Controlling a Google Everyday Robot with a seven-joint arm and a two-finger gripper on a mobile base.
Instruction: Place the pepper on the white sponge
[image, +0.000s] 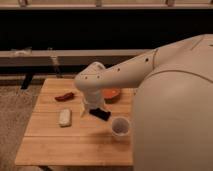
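The dark red pepper (64, 96) lies on the left part of the wooden table (75, 145), toward the back. The white sponge (65, 117) lies just in front of it, a short gap apart. My white arm reaches in from the right and bends down over the table's middle. The gripper (91, 106) hangs at its end, to the right of both the pepper and the sponge and right beside a flat black object (100, 114). The gripper is not touching the pepper or the sponge.
An orange bowl (112, 94) sits behind the arm at the back middle. A clear cup (120, 126) stands toward the front right. My white body fills the right side. A low rail and dark wall run behind the table.
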